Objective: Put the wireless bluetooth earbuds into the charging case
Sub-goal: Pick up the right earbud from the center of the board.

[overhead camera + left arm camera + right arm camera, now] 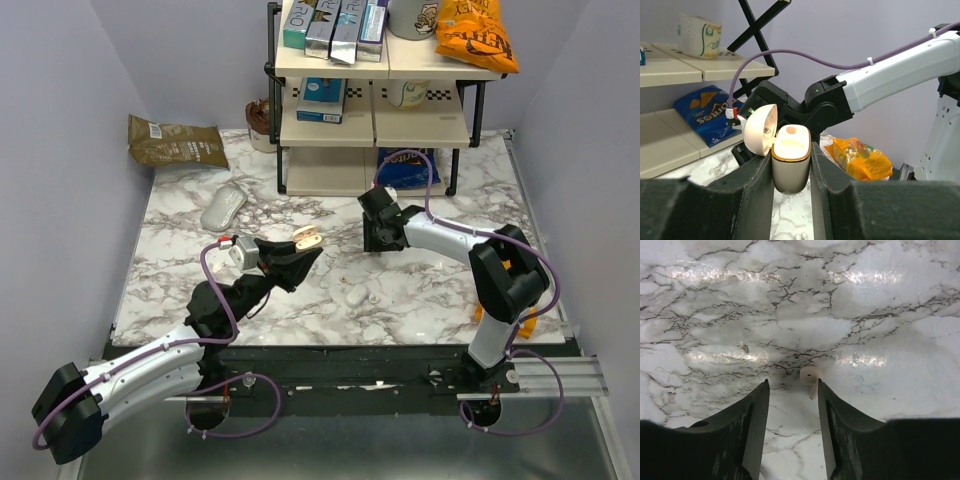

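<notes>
I saw left claw [790, 152] clenched on the charging case [790, 172], lid flipped open, held off the tabletop [790, 315]. Right claw [792, 385] stood released, jaws apart over the marble, earbud [810, 375] lying at its 1 o'clock, just beside one finger.

Shelf rack [375, 120] blocks the far edge at centre; the right tool [378, 243] stands just before it. The left tool [300, 250], holding the charging case [308, 238], occupies mid-counter. Bare counter [170, 270] gives passage along the left edge, between mouse [223, 208] and near edge.
</notes>
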